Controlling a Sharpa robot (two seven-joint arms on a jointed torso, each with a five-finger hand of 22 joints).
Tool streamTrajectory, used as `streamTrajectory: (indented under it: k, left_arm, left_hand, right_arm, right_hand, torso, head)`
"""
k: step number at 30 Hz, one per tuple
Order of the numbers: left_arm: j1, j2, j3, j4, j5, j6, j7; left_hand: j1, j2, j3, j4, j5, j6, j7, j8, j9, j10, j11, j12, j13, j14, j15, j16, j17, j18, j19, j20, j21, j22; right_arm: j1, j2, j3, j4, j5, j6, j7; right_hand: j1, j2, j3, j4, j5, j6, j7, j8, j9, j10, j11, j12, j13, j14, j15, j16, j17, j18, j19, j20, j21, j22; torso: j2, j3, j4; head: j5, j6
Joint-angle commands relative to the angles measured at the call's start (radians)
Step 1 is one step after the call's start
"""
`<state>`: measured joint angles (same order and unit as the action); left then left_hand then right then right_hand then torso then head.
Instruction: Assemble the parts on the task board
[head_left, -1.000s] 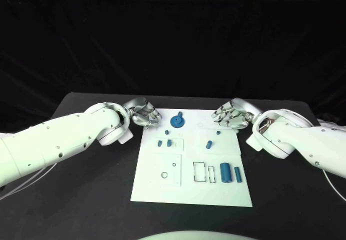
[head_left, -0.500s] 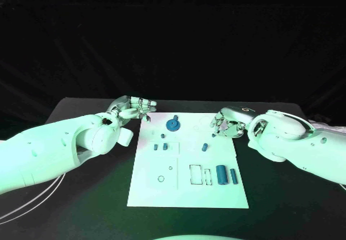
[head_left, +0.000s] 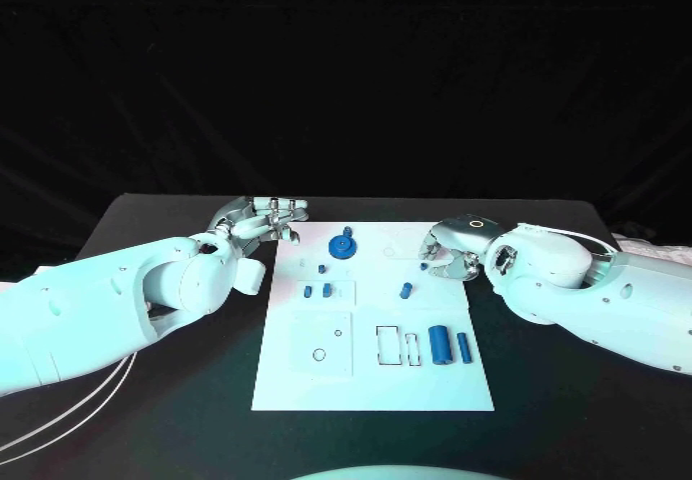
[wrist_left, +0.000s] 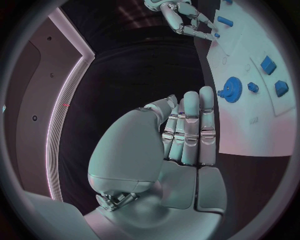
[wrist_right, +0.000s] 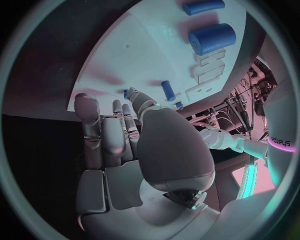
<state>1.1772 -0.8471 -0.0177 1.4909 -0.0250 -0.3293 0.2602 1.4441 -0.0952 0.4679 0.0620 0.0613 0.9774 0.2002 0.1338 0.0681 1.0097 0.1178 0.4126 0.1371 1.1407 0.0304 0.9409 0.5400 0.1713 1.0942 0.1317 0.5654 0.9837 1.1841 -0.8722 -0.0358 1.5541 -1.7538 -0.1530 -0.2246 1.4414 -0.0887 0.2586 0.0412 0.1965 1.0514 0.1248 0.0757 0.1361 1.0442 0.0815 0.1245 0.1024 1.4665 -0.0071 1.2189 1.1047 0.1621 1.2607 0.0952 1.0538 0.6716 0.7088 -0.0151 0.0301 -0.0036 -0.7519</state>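
The white task board (head_left: 296, 375) lies in the middle of the black table. On it are a blue gear (head_left: 342, 245), two small blue blocks (head_left: 317, 291), a short peg (head_left: 407, 291), a thick cylinder (head_left: 438, 346) and a slim one (head_left: 464, 347). My left hand (head_left: 267, 216) hovers at the board's far left corner, fingers straight and side by side, holding nothing (wrist_left: 187, 130). My right hand (head_left: 447, 250) is over the board's far right edge. Its fingers are bent and its thumb tip (wrist_right: 135, 95) is next to a tiny blue peg (wrist_right: 127, 93); I cannot tell if they touch.
The board has empty rectangular slots (head_left: 392, 344) near the cylinders and a round hole (head_left: 319, 354) in its left panel. Both white forearms lie along the board's sides, and bare black table (head_left: 577, 400) surrounds the board.
My left hand has lifted and straightened its fingers by the board's far left corner. My right hand has turned and moved in over the far right edge.
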Motion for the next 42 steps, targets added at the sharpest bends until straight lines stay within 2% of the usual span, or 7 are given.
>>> streamTrajectory:
  k: [1, 6, 11, 23, 29, 40, 42]
  left_arm:
    - [-0.002, -0.001, 0.0, -0.002, 0.026, 0.003, 0.029]
    - [-0.003, -0.003, 0.0, -0.002, 0.026, 0.005, 0.029]
    - [-0.003, -0.003, 0.0, -0.002, 0.026, 0.008, 0.027]
    - [-0.003, -0.002, 0.0, -0.011, 0.026, 0.014, 0.016]
    - [-0.003, 0.001, 0.0, -0.016, 0.015, 0.02, 0.011]
    - [-0.003, 0.005, 0.001, -0.013, 0.01, 0.024, 0.024]
    - [-0.003, 0.006, 0.001, -0.013, 0.01, 0.026, 0.022]
  left_hand:
    - [-0.01, 0.0, 0.001, 0.006, 0.004, -0.01, 0.0, -0.002, -0.001, -0.006, 0.001, 0.006, 0.002, 0.006, 0.003, -0.003, -0.001, 0.012, 0.008, 0.002, -0.005, -0.001]
    - [-0.012, 0.0, 0.0, 0.007, 0.004, -0.013, 0.001, -0.002, -0.002, -0.01, 0.002, 0.008, 0.001, 0.006, 0.004, -0.003, -0.003, 0.012, 0.009, 0.002, -0.008, -0.004]
    - [-0.013, 0.0, 0.0, 0.006, 0.004, -0.015, 0.001, -0.002, -0.002, -0.012, 0.002, 0.008, 0.001, 0.006, 0.004, -0.003, -0.004, 0.012, 0.01, 0.003, -0.009, -0.005]
    - [-0.009, 0.0, 0.001, 0.003, 0.005, -0.016, 0.001, 0.001, -0.001, -0.015, 0.002, 0.012, 0.001, 0.004, 0.004, -0.003, -0.006, 0.012, 0.011, 0.003, -0.012, -0.008]
    - [0.0, -0.004, 0.002, -0.009, 0.005, -0.018, 0.001, 0.004, 0.0, -0.018, 0.002, 0.019, 0.002, 0.002, 0.003, -0.003, -0.009, 0.012, 0.013, 0.002, -0.016, -0.012]
    - [0.011, -0.003, 0.004, -0.021, 0.005, -0.02, 0.002, 0.008, 0.0, -0.021, 0.002, 0.026, 0.002, 0.0, 0.002, -0.004, -0.013, 0.012, 0.015, 0.0, -0.018, -0.014]
    - [0.012, -0.003, 0.004, -0.023, 0.005, -0.021, 0.003, 0.008, 0.0, -0.024, 0.003, 0.027, 0.001, -0.001, 0.002, -0.004, -0.014, 0.012, 0.015, 0.0, -0.018, -0.014]
  right_arm:
    - [-0.003, 0.003, 0.0, -0.003, -0.045, 0.05, -0.019]
    - [-0.005, 0.008, -0.001, -0.009, -0.03, 0.044, -0.013]
    - [-0.007, 0.016, -0.001, -0.015, -0.007, 0.042, -0.009]
    - [-0.018, 0.028, -0.002, -0.029, 0.025, 0.027, 0.002]
    - [-0.021, 0.034, -0.002, -0.035, 0.033, 0.022, 0.01]
    - [-0.027, 0.048, -0.002, -0.057, 0.054, 0.018, 0.018]
    - [-0.029, 0.05, -0.002, -0.061, 0.054, 0.02, 0.017]
  right_hand:
    - [0.007, 0.001, 0.011, -0.001, -0.014, 0.009, 0.005, -0.007, -0.003, -0.003, -0.001, -0.008, -0.01, 0.031, 0.004, -0.002, 0.0, -0.009, 0.0, 0.005, -0.002, 0.002]
    - [0.013, 0.018, 0.033, -0.004, -0.038, 0.018, 0.009, -0.009, -0.006, 0.011, 0.002, -0.007, -0.026, 0.031, 0.006, -0.002, -0.001, -0.009, 0.002, 0.007, 0.0, 0.004]
    - [0.022, 0.035, 0.082, -0.014, -0.096, 0.021, 0.013, -0.013, -0.012, 0.019, 0.006, -0.012, -0.041, 0.031, 0.011, -0.005, -0.007, -0.009, 0.0, 0.01, -0.002, 0.001]
    - [0.012, 0.025, 0.124, -0.023, -0.098, 0.012, 0.022, -0.014, -0.02, 0.048, 0.012, -0.008, -0.04, 0.032, 0.015, -0.001, -0.006, -0.01, 0.002, 0.015, 0.005, 0.009]
    - [0.01, 0.023, 0.132, -0.024, -0.095, 0.012, 0.023, -0.013, -0.021, 0.052, 0.012, -0.008, -0.04, 0.032, 0.015, 0.0, -0.005, -0.01, 0.002, 0.015, 0.006, 0.011]
    - [-0.008, 0.03, 0.156, -0.019, -0.1, 0.025, 0.025, -0.008, -0.021, 0.079, 0.009, -0.002, -0.038, 0.033, 0.013, 0.008, 0.001, -0.01, 0.005, 0.015, 0.013, 0.018]
    - [-0.011, 0.034, 0.164, -0.019, -0.104, 0.039, 0.023, -0.003, -0.019, 0.094, 0.005, 0.003, -0.037, 0.034, 0.01, 0.01, 0.003, -0.011, 0.006, 0.013, 0.016, 0.022]
  torso:
    - [0.0, 0.0004, 0.002]
    - [0.001, -0.0007, 0.0007]
    - [0.001, -0.0013, -0.0001]
    - [0.0, -0.0016, 0.0021]
    - [0.0, -0.0007, 0.0002]
    - [0.0, -0.0027, 0.0008]
    - [0.0, -0.0005, -0.0014]
  head:
    - [0.002, -0.001]
    - [0.004, -0.002]
    - [0.005, -0.004]
    - [0.009, -0.01]
    - [0.012, -0.012]
    - [0.001, -0.016]
    - [0.002, -0.017]
